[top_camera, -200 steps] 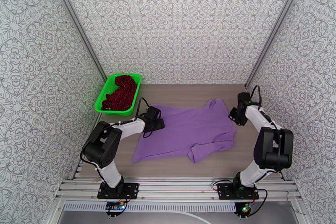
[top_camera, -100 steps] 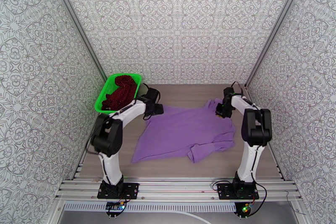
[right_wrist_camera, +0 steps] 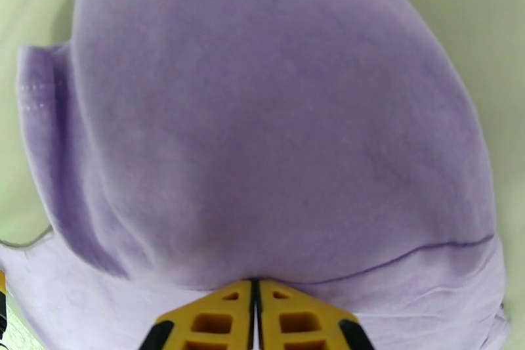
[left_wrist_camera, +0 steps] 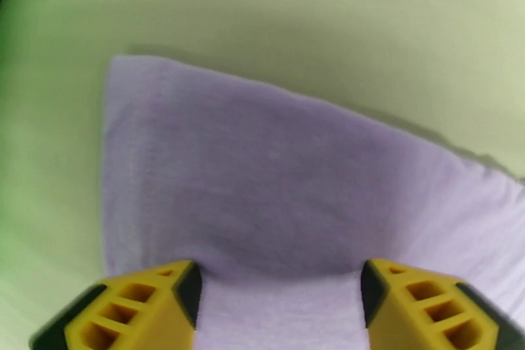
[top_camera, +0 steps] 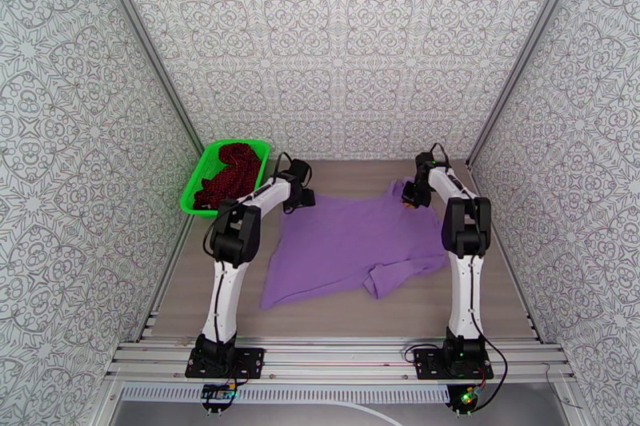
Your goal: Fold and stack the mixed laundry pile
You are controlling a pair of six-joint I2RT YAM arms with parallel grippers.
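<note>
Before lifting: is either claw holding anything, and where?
Right claw pinches the lavender T-shirt at its far edge; left claw is open over its corner.

The lavender T-shirt (top_camera: 352, 240) lies spread, mostly flat, on the counter (top_camera: 352, 173) at the centre of the frame. Its far edge runs nearly straight across, and one short sleeve is crumpled at the lower right. The dark red, black-speckled garment (top_camera: 230, 174) sits heaped in the green basket (top_camera: 190, 200), left of centre.

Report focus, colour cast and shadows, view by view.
Top external: sharp, evenly lit, no glare. Left wrist: soft focus, table tinted yellow-green, a dark shadow along the far edge of the T-shirt. Right wrist: close fabric slightly soft, same green cast on the table.
</note>
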